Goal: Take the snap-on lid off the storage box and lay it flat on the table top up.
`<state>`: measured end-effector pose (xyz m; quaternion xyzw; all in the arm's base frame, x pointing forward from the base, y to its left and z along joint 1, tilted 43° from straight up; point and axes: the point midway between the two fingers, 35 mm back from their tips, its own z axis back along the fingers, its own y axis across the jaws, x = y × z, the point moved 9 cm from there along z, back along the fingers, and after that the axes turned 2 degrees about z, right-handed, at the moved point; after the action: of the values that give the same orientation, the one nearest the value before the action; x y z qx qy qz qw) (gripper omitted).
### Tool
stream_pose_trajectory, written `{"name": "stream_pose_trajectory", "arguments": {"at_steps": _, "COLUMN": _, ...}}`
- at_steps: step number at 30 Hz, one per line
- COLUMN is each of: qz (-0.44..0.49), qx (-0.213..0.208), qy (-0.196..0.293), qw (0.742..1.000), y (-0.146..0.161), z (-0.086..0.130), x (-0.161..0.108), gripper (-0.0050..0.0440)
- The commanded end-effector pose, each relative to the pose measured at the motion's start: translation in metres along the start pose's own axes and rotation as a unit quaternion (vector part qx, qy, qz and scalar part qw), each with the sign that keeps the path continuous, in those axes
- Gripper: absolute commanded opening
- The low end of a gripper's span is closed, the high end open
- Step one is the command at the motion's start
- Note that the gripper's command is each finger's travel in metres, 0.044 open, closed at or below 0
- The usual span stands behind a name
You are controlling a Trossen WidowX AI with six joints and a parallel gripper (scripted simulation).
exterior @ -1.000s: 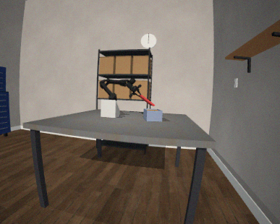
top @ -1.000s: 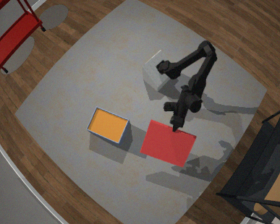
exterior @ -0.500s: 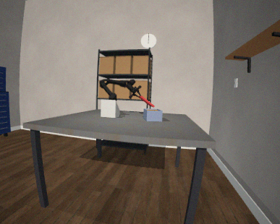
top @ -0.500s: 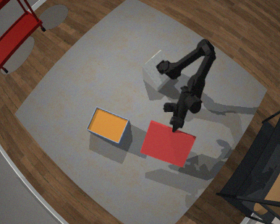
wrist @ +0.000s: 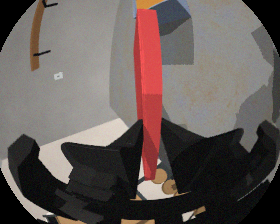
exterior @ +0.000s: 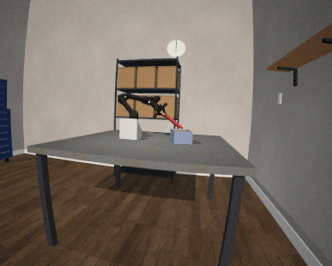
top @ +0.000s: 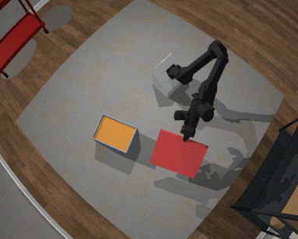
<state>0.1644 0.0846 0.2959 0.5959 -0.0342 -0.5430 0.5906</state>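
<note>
The red lid [top: 179,153] is held in the air to the right of the open storage box [top: 115,133], clear of it. The box is blue-grey outside and orange inside. My gripper [top: 186,136] is shut on the lid's near edge. In the side view the lid [exterior: 174,122] slopes down from the gripper [exterior: 165,113] toward the box [exterior: 181,136].
A pale grey block [top: 165,79] holds the arm's base at the back of the table. A red cart [top: 11,35] stands off the table at the far left. A dark shelf rack [top: 279,181] stands off the table at the right.
</note>
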Motion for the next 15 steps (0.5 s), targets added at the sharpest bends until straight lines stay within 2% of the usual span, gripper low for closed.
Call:
{"name": "stream_pose_trajectory", "arguments": {"at_steps": 1, "qz": -0.002, "qx": 0.004, "qy": -0.004, "qw": 1.000, "y": -0.0026, "z": -0.0015, "x": 0.0010, "gripper": -0.0050}}
{"name": "stream_pose_trajectory", "arguments": {"at_steps": 15, "qz": -0.002, "qx": 0.004, "qy": -0.004, "qw": 1.000, "y": -0.0116, "z": -0.0093, "x": 0.0007, "gripper": -0.0050}}
